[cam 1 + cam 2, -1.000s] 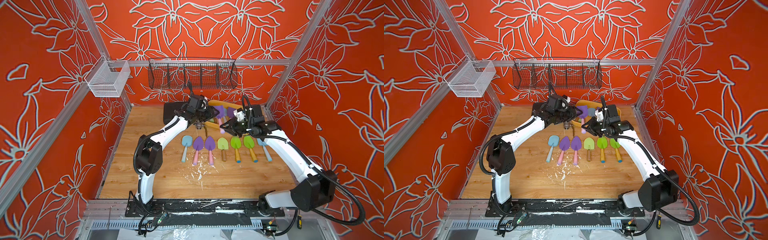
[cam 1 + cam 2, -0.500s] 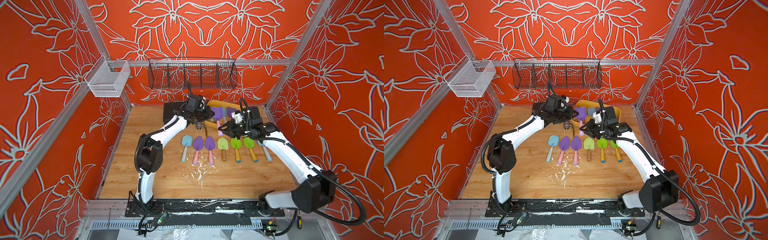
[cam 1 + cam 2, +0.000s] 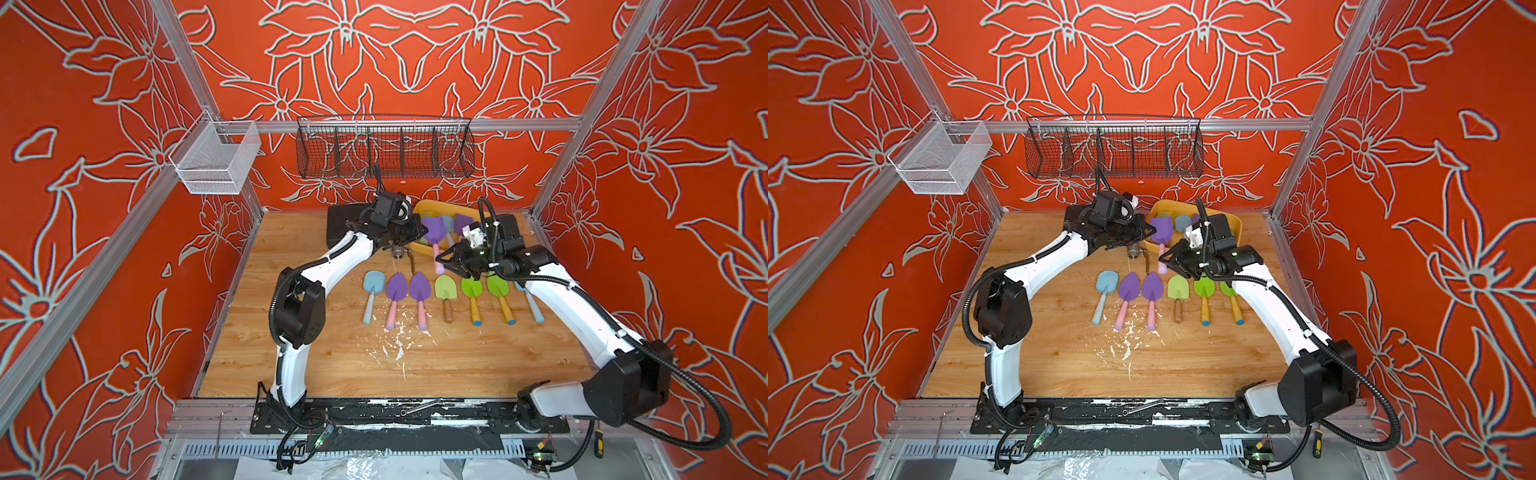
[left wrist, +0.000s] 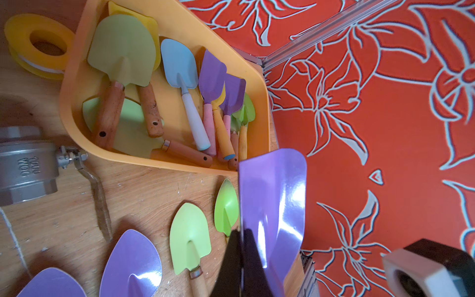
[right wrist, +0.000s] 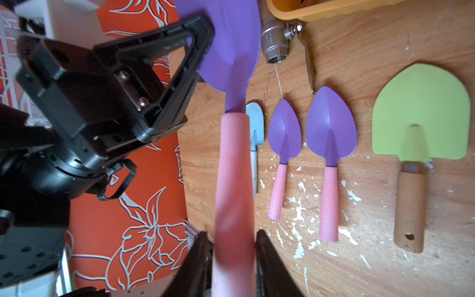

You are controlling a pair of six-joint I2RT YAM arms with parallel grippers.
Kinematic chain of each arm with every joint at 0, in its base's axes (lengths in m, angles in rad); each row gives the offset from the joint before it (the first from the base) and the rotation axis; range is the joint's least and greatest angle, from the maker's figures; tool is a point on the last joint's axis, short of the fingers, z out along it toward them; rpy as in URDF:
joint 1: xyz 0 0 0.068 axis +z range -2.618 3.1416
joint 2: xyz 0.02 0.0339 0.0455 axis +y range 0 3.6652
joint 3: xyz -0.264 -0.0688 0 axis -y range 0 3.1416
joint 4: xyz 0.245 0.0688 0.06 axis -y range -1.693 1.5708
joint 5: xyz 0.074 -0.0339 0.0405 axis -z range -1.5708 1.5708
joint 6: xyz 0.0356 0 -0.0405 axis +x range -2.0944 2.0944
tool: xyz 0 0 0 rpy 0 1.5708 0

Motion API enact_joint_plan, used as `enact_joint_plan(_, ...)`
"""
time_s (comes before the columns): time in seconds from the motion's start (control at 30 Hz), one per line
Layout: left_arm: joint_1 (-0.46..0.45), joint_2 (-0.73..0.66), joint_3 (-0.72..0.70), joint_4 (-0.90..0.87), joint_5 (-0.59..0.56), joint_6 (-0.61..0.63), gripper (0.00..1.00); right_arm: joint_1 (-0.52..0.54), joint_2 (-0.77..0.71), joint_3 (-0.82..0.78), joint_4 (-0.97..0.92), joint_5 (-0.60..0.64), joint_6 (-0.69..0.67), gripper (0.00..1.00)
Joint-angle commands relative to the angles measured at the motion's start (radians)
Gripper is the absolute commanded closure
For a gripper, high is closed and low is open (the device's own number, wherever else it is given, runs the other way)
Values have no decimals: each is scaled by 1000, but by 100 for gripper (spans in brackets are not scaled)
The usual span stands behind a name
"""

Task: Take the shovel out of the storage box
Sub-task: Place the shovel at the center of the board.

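Beside the box (image 4: 180, 25), the shovel (image 3: 433, 230) is clamped by its blade in the left jaws; the right jaws grip its handle.

The wooden table (image 3: 332, 365) carries a black case (image 3: 338, 224) at its far edge. The yellow-orange storage box (image 3: 432, 203) lies to the right of the case, with a yellow ring (image 4: 38, 48) just beside the box. Nearer lies a metal valve (image 3: 397, 252), then a row of shovels (image 3: 419, 291) side by side with handles pointing near, and scattered white flecks (image 3: 397, 345).
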Motion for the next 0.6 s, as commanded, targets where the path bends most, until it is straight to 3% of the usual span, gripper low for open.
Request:
enact_joint_plan(0.0, 13, -70, -37, 11, 30, 29, 100, 8, -33, 55, -44, 34, -49, 33)
enact_joint_plan(0.1, 21, -104, -68, 1, 37, 52, 100, 4, -61, 69, -66, 80, -87, 17)
enact_joint_plan(0.2, 33, -141, -105, -3, 42, 69, 100, -9, -84, 89, -104, 114, -127, 9)
enact_joint_plan(0.33, 61, -199, -161, -27, 48, 104, 100, -45, -90, 131, -184, 135, -179, 3)
enact_joint_plan(0.57, 158, -382, -343, -121, 82, 247, 100, -110, -95, 191, -262, 118, -268, 3)
